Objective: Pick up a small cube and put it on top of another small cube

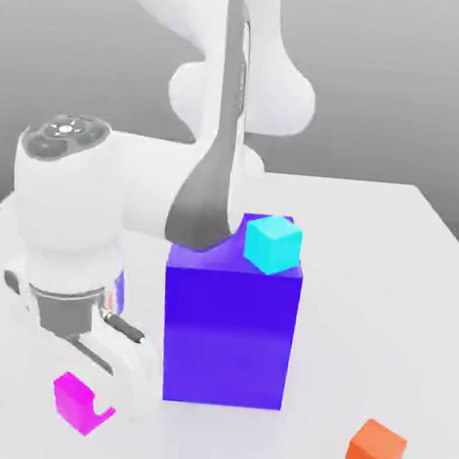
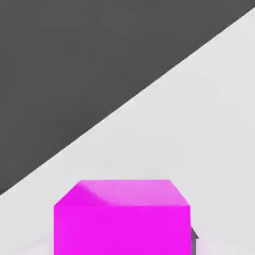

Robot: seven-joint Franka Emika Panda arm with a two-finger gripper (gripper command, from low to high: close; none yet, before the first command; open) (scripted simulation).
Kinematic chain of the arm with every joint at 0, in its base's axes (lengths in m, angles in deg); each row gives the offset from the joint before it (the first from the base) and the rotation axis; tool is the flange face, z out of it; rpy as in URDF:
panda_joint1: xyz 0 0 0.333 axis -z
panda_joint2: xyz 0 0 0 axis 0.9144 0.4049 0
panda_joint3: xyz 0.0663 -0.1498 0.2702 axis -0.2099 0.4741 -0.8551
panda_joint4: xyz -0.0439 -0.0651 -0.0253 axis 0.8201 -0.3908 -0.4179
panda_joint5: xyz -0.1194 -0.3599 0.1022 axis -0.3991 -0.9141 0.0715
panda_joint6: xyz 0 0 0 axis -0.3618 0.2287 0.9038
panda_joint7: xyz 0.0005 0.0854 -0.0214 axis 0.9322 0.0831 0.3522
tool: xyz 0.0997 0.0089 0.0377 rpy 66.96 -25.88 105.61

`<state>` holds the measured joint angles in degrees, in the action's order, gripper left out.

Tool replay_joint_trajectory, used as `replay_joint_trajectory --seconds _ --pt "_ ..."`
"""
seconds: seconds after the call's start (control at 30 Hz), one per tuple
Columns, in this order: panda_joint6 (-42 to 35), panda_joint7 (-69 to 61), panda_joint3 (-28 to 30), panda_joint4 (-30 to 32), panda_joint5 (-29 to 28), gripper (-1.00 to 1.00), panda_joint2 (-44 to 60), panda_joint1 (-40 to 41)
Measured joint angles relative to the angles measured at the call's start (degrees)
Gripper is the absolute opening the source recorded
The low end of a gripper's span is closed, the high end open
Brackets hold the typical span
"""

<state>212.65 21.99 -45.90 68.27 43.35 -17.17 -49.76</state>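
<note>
- Mostly smooth, matte shapes: a glossy white arm, a pale flat surface [image 1: 405,288], a tall blue block [image 1: 229,331] bearing a cyan cube [image 1: 272,244].
- Right at the end effector [image 1: 96,398] sits the small cube [image 1: 81,403], between its fingers, which are closed on it, close above the surface.
- Bright magenta-pink, sharp-edged, plain-faced; an orange cube [image 1: 374,455] lies well apart.

You see a magenta-pink small cube [image 1: 78,401], a cyan cube [image 1: 272,243] on the deep-blue block [image 1: 229,331], an orange cube [image 1: 375,454] at five o'clock, a white tabletop [image 1: 383,315].
</note>
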Motion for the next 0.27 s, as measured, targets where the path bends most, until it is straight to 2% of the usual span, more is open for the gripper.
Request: replay_joint_trajectory --seconds 0.13,0.17,0.27 --pt "3.49 -1.75 2.67 -3.90 5.03 -1.00 7.58 7.80" --pt "4.39 -2.10 2.71 -4.49 5.83 1.00 9.10 8.81" --pt "4.39 -2.10 2.71 -4.49 5.83 1.00 9.10 8.81"
